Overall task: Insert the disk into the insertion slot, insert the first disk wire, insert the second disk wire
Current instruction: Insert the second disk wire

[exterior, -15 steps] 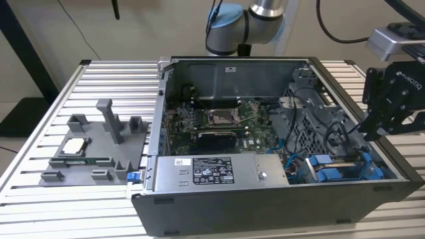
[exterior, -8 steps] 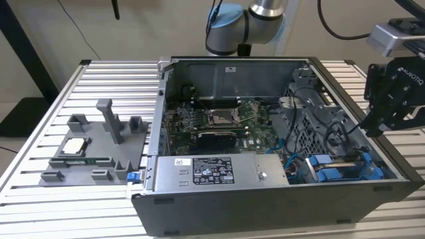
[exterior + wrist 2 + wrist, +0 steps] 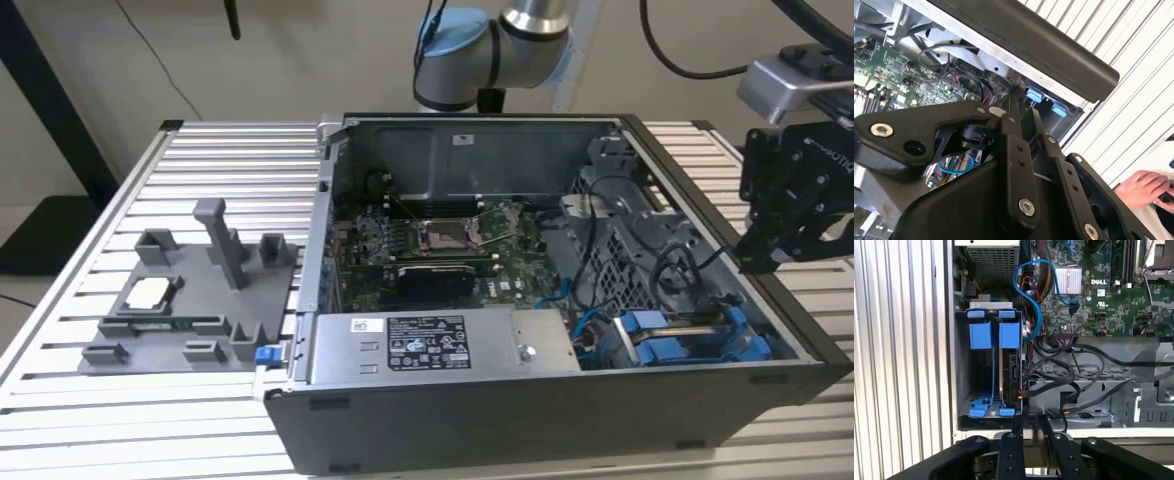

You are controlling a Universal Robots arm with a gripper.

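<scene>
Gripper (image 3: pixel 1030 417) hangs above and to one side of the disk (image 3: pixel 1011 372), seemingly seated in its slot (image 3: pixel 960 365).

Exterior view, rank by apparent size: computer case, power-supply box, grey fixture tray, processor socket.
1. computer case
2-3. grey fixture tray and power-supply box: look about alike, so not ranked against each other
4. processor socket

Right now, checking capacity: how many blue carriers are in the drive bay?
2 blue carriers in the insertion slot: one at its outer wall, the other beside it, holding the disk.
</scene>
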